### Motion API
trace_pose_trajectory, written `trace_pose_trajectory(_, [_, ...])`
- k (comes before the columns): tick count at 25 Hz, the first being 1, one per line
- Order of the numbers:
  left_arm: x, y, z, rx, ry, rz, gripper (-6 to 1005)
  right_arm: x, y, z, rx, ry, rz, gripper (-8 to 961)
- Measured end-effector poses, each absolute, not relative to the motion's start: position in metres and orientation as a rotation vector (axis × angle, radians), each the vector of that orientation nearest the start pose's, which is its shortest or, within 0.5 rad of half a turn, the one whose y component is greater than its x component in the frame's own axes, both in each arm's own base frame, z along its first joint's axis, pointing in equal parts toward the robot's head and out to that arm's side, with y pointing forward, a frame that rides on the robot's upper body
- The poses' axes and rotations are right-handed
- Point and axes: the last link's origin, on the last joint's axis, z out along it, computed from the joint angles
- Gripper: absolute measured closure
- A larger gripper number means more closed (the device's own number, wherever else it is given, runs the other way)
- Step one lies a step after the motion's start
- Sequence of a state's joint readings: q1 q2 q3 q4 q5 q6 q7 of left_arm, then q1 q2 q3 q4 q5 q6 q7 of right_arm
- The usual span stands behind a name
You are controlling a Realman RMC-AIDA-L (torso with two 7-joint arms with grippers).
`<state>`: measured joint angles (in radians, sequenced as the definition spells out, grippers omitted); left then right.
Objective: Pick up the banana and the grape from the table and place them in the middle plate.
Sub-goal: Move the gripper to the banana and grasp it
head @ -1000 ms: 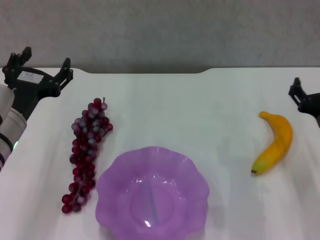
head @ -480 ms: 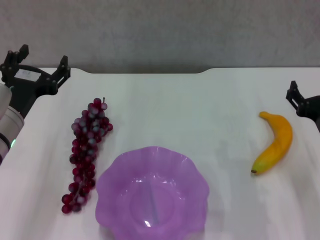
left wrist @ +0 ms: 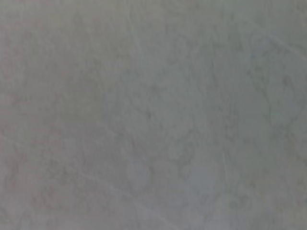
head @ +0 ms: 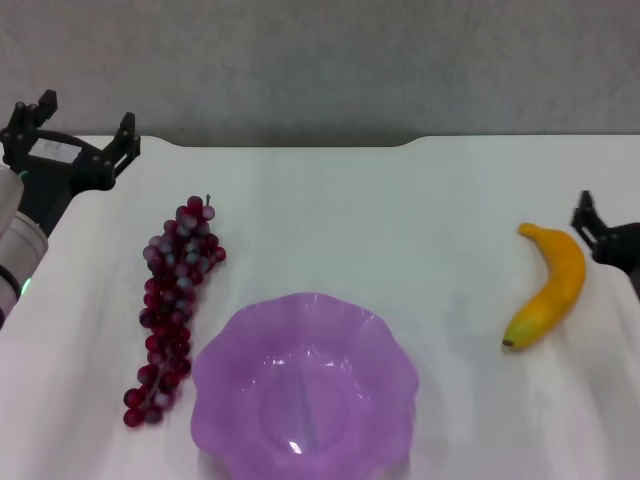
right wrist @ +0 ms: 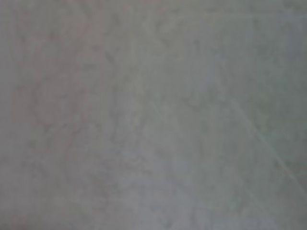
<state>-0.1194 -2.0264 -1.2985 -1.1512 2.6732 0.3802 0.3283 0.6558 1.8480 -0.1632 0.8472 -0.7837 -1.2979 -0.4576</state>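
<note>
The grape bunch (head: 175, 300) lies lengthwise on the white table (head: 400, 220), left of the purple scalloped plate (head: 232, 335), which stands empty at the front middle. The banana (head: 555, 285) lies at the right, dark tip toward the front. My left gripper (head: 85, 122) is open and empty at the table's far left corner, well behind the grapes. My right gripper (head: 592, 222) shows only partly at the right edge, just beside the banana's far end. Both wrist views show only a plain grey surface.
A grey wall runs behind the table's notched far edge (head: 410, 142). Bare tabletop lies between the plate and the banana and behind the plate.
My right gripper has come down along the right edge, closer to the banana's far end. My left gripper shifted slightly left, then held still. The fruit and plate have not moved.
</note>
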Motion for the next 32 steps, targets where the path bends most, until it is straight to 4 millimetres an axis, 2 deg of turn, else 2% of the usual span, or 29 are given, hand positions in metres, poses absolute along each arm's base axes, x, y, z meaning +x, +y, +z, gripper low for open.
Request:
trace_pose_trajectory(7, [-0.246,0.359,0.025,-1.677,-0.383,-0.484,109,0.324,0.325,-0.018,-1.453,0.761,0.527,47])
trace_pose_trajectory(13, [-0.244,0.360,0.022,-1.687,-0.380,-0.485,109,0.340,0.326,-0.008,-1.449,0.867,0.678,47])
trace_pose_trajectory(17, [-0.243,0.360,0.022,-1.689,-0.379,-0.484,109,0.348,0.328,-0.009,-1.454,0.950,0.760,47])
trace_pose_trajectory(25, [-0.245,0.358,0.021,-1.690,-0.384,-0.481,110,0.359,0.329,-0.011,-1.453,1.024,0.726,47])
trace_pose_trajectory(32, [-0.245,0.358,0.020,-1.694,-0.367,-0.463,110,0.374,0.332,0.003,-1.445,1.131,0.653,47])
